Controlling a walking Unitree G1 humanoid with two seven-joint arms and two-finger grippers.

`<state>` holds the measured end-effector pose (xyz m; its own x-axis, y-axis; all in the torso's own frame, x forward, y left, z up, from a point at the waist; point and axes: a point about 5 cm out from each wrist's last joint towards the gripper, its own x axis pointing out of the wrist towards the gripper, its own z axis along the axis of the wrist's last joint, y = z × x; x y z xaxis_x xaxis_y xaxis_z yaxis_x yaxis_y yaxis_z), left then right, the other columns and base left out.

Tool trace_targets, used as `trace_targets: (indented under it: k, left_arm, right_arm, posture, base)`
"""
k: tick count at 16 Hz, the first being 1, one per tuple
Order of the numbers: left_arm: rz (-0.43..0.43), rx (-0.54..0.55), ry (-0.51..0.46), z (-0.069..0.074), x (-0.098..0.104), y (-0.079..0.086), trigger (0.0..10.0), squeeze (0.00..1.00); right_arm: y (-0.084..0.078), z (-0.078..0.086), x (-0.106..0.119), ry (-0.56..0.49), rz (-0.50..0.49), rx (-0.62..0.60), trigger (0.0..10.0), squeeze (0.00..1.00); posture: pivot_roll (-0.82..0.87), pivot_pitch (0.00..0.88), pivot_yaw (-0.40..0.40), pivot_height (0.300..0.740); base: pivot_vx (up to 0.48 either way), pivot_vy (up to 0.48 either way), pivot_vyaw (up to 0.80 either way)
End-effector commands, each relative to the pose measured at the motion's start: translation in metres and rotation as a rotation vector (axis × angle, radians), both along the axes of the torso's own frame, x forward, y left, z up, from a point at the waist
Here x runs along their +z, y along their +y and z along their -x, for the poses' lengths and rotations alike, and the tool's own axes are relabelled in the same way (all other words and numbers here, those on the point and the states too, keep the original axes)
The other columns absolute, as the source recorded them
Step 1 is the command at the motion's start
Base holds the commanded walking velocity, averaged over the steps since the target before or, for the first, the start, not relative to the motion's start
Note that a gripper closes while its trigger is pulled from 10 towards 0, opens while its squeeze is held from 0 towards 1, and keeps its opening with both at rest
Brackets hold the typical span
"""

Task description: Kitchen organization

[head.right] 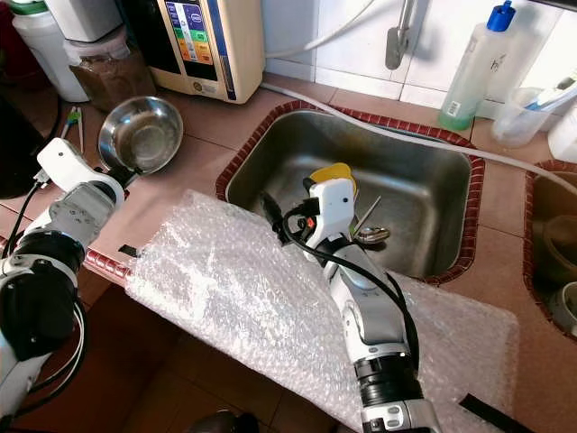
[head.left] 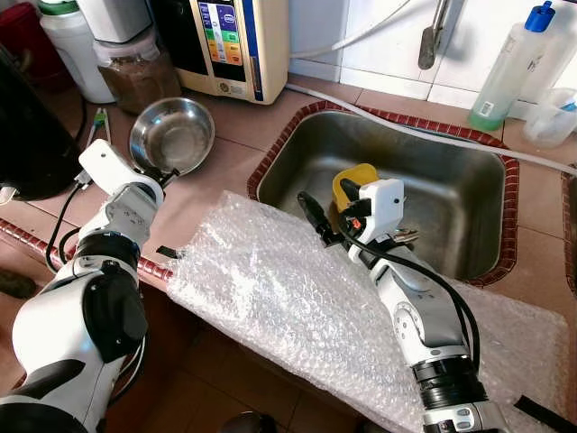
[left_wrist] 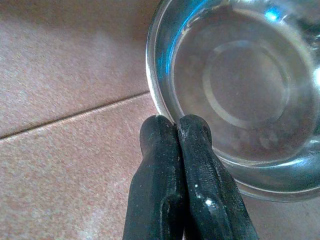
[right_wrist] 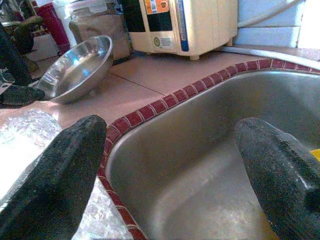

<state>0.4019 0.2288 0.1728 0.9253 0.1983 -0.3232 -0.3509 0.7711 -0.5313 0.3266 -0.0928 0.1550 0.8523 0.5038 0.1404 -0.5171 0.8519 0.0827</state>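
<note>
A steel bowl [head.left: 173, 133] is held tilted over the tiled counter, left of the sink [head.left: 433, 171]. My left gripper [left_wrist: 176, 122] is shut, and its fingertips grip the bowl's near rim [left_wrist: 156, 95]. My right gripper [right_wrist: 170, 150] is open and empty, hovering over the sink's left edge. Its fingers [head.left: 311, 212] stand beside a sheet of bubble wrap [head.left: 270, 280] that drapes over the counter's front edge. A yellow object [head.left: 353, 177] lies in the sink behind the right wrist, beside some metal cutlery [head.right: 370, 234].
A beige water machine [head.left: 234, 45], a jar of brown contents [head.left: 135, 77] and a white container [head.left: 72, 45] line the back wall. At the right stand a green soap bottle [head.left: 509, 68] and a plastic cup [head.left: 550, 117]. A white hose [head.left: 406, 131] runs behind the sink.
</note>
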Motion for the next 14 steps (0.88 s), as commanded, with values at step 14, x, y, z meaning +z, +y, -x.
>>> trace_targets:
  k: [14]
  left_arm:
    - [-0.024,-0.089,-0.018,0.0020,0.0023,-0.0073,0.0,0.00]
  right_arm:
    - [0.0022,-0.0051,0.0021,0.000,0.003,0.011,10.0,1.00]
  posture:
    - [0.01,0.138,0.094,0.740]
  base:
    - [0.000,0.000,0.00]
